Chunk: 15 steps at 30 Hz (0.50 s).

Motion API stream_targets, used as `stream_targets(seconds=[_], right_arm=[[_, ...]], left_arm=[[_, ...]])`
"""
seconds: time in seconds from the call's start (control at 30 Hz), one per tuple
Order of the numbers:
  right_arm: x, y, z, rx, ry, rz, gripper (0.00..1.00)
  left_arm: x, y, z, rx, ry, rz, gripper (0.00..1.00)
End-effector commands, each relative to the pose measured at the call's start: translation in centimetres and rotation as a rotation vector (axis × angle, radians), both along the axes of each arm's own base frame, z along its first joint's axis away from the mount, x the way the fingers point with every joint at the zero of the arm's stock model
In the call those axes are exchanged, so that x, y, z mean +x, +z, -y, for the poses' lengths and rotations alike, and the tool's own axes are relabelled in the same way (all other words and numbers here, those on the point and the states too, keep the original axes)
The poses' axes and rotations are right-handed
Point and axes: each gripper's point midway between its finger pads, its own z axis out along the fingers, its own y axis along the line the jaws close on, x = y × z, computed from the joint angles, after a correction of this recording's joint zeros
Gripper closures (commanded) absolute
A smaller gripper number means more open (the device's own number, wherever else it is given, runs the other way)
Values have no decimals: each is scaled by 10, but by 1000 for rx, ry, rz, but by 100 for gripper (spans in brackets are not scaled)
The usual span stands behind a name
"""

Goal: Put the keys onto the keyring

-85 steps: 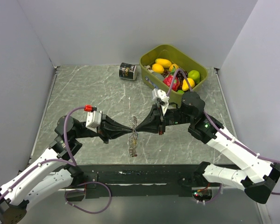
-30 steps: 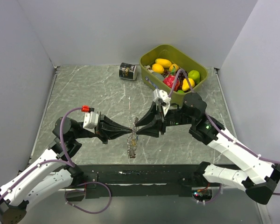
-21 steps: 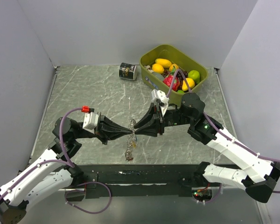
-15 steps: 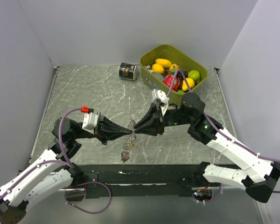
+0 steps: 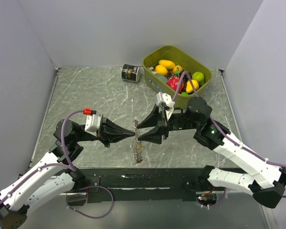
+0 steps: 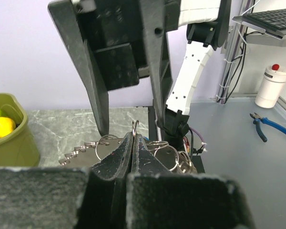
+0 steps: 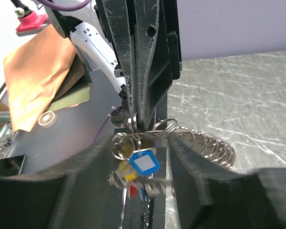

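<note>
One camera looked down from high behind. Wrist cameras sat close behind the left gripper (image 6: 133,138) and right gripper (image 7: 138,145), facing each other; both saw the keyring (image 7: 213,147).

The large coiled silver-grey metal keyring (image 7: 203,144) is bare polished wire, smooth and bright with glints. The tiny silver metal keys (image 5: 137,152) shine the same way. Their square blue plastic tag (image 7: 144,162) has a smooth rim around a white, paper-like insert. The left gripper (image 5: 134,135) and right gripper (image 5: 138,133) have fingers (image 6: 118,164) of matt black plastic, finely grained and slightly rough. The white arm shells (image 5: 38,174) are smooth, glossy plastic, and the purple cable (image 5: 62,136) looks rubbery. The grey-green veined stone-look tabletop (image 5: 90,93) has a soft sheen. The olive-green rectangular bin (image 5: 148,67) is smooth plastic, and the fruit (image 5: 167,63) in it is glossy. The pale walls (image 5: 109,33) are matt.
</note>
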Motion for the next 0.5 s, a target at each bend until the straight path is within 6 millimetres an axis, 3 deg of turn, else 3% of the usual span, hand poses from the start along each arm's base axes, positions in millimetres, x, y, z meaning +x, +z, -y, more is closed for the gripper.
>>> stream_targets(seconds=[0.0,0.2,0.47], right_arm=[[-6,30,13,74,-41,81,38],[-16,43,13,116,13,92,41],[-16,31,-2,88,77,31,48]], left_arm=[[-5,34,-6,-75,18,85,99],[-6,34,-7,-76,14,84,99],[-6,33,-6,-73,9,78,99]])
